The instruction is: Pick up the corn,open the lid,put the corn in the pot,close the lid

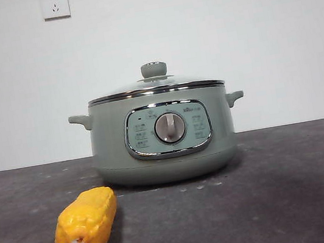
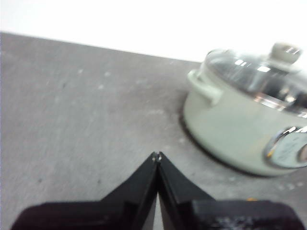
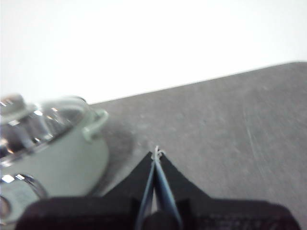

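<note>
The yellow-orange corn (image 1: 87, 223) lies on the dark table in front of the pot, to its left, pale stub end toward the camera. The sage-green pot (image 1: 163, 136) stands mid-table with the glass lid (image 1: 155, 85) seated on it, green knob up. In the left wrist view my left gripper (image 2: 157, 155) hangs shut and empty above bare table, with the pot (image 2: 240, 129) and lid (image 2: 259, 72) off to one side. My right gripper (image 3: 156, 152) is also shut and empty, the pot (image 3: 57, 153) and lid (image 3: 33, 120) beside it. Neither gripper shows in the front view.
The dark grey table (image 1: 296, 192) runs back to a white wall with two power sockets (image 1: 55, 4) high up. Two small handles stick out from the pot's sides (image 1: 79, 120).
</note>
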`<state>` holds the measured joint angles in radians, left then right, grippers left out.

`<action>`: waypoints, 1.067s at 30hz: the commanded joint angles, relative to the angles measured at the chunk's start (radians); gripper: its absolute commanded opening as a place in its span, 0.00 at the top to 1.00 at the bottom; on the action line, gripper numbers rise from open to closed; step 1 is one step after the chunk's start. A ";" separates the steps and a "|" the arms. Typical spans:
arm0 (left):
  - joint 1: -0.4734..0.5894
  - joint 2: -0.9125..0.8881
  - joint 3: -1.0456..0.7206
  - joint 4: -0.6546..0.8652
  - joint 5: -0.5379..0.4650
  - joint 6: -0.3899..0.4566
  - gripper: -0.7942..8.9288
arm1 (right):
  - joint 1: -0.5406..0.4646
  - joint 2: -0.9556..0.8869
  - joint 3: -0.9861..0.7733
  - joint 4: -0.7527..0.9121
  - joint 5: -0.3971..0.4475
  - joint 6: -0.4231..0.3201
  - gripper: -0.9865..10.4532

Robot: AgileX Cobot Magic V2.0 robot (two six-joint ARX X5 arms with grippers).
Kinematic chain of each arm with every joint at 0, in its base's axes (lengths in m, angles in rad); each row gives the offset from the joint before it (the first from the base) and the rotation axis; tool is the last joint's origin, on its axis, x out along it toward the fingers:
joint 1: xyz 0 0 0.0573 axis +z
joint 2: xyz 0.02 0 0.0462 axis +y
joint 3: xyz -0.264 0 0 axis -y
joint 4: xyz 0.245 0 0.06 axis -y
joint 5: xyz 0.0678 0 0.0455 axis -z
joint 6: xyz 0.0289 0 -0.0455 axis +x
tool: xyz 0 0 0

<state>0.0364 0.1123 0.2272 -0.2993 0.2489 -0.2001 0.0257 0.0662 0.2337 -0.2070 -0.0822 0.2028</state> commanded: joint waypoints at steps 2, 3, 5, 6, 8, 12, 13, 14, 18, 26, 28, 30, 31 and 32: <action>0.002 0.036 0.105 -0.046 0.024 -0.010 0.93 | 0.000 0.074 0.115 -0.032 -0.034 0.019 0.92; 0.002 0.051 0.138 -0.064 0.024 -0.009 0.93 | 0.000 0.104 0.155 -0.054 -0.045 0.018 0.92; 0.002 0.081 0.202 -0.100 0.027 -0.006 0.93 | 0.000 0.166 0.234 -0.105 -0.070 0.010 0.92; 0.002 0.098 0.236 -0.118 0.038 -0.003 0.93 | 0.000 0.201 0.278 -0.138 -0.083 -0.001 0.92; 0.002 0.130 0.299 -0.152 0.063 0.002 0.93 | 0.000 0.269 0.363 -0.204 -0.117 -0.034 0.92; 0.002 0.202 0.434 -0.252 0.110 0.029 0.93 | 0.000 0.407 0.536 -0.366 -0.198 -0.113 0.92; 0.002 0.221 0.468 -0.286 0.121 0.046 0.93 | 0.000 0.440 0.579 -0.411 -0.217 -0.132 0.92; 0.002 0.241 0.502 -0.322 0.129 0.062 0.93 | 0.000 0.471 0.621 -0.457 -0.237 -0.154 0.92; 0.002 0.305 0.614 -0.452 0.153 0.131 0.93 | 0.000 0.564 0.744 -0.607 -0.293 -0.233 0.92; 0.002 0.393 0.741 -0.553 0.183 0.163 0.93 | 0.001 0.638 0.846 -0.714 -0.322 -0.286 0.92; 0.002 0.401 0.747 -0.551 0.203 0.163 0.92 | 0.001 0.638 0.846 -0.719 -0.323 -0.286 0.92; 0.001 0.409 0.748 -0.552 0.224 0.163 0.92 | 0.001 0.638 0.846 -0.724 -0.323 -0.286 0.92; 0.001 0.415 0.748 -0.553 0.231 0.162 0.91 | 0.001 0.638 0.846 -0.727 -0.323 -0.285 0.91; 0.001 0.420 0.748 -0.552 0.231 0.158 0.86 | 0.001 0.638 0.846 -0.729 -0.323 -0.285 0.91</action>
<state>0.0364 0.5331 0.9737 -0.8532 0.4747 -0.0521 0.0261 0.7055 1.0771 -0.9390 -0.4007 -0.0727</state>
